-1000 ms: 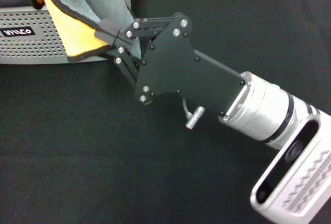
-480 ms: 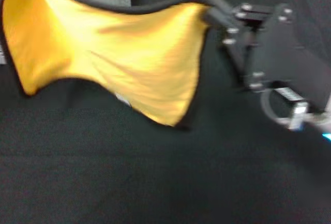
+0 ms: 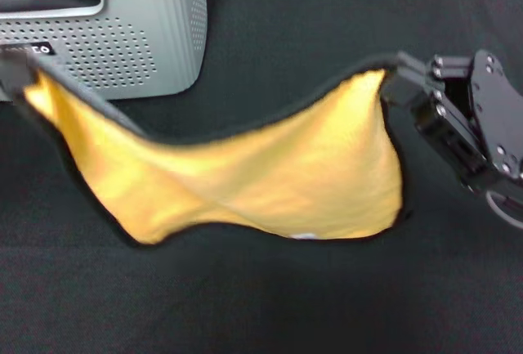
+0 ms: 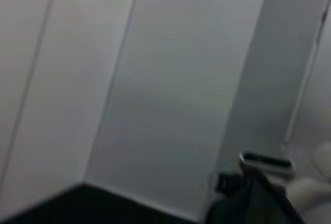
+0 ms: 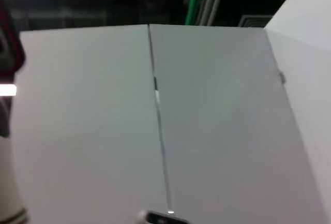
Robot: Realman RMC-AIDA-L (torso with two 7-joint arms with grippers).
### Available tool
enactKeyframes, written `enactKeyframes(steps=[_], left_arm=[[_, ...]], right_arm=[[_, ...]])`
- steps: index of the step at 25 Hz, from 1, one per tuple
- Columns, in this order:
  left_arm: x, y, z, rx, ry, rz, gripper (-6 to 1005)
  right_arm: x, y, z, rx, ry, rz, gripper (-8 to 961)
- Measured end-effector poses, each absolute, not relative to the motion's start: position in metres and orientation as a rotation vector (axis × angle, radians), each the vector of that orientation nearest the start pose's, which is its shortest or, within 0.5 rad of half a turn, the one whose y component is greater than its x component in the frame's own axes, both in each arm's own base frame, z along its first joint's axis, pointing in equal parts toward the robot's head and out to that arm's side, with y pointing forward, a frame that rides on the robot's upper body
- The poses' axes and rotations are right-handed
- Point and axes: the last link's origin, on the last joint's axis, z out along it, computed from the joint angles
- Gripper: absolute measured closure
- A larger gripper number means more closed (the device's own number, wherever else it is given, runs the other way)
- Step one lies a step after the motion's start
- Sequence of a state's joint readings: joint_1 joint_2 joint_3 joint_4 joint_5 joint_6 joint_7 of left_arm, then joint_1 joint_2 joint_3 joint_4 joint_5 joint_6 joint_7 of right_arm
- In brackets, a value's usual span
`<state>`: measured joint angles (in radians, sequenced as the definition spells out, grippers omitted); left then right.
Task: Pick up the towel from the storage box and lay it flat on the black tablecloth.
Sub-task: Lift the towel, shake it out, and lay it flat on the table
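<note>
Black metal fingers of the right hand (image 3: 402,68) pinch one corner of the towel (image 3: 270,178); its far corner is held up at the left edge, the left hand unseen. Clear of the storage box (image 3: 139,39), the towel sags over the black tablecloth (image 3: 270,305), not yet flat. Half a second ago it hung higher and farther left.
</note>
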<state>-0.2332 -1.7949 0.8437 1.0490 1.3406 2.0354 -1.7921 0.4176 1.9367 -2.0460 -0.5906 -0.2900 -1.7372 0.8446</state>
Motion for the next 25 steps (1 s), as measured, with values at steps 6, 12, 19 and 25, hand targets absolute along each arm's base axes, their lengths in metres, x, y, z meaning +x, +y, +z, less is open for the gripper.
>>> enactKeyframes(steps=[6,12,19,25], left_arm=[[-0.251,0.243,0.169,-2.915,-0.558,-0.97,987],[-0.259,0.235,0.185,-2.912,-0.617,-0.911,987],[-0.27,0.234,0.201,-2.91,-0.772,-0.732,986],[-0.287,0.259,0.179,-2.825,-0.854,-0.617,986]], right_arm=[[0.168,0.258,-0.001,-2.553,0.142,1.889,942],[0.17,0.249,0.0,-2.607,0.206,1.944,940],[0.17,0.252,-0.025,-2.642,0.388,1.876,937],[0.159,0.292,-0.067,-2.66,0.396,1.521,935]])
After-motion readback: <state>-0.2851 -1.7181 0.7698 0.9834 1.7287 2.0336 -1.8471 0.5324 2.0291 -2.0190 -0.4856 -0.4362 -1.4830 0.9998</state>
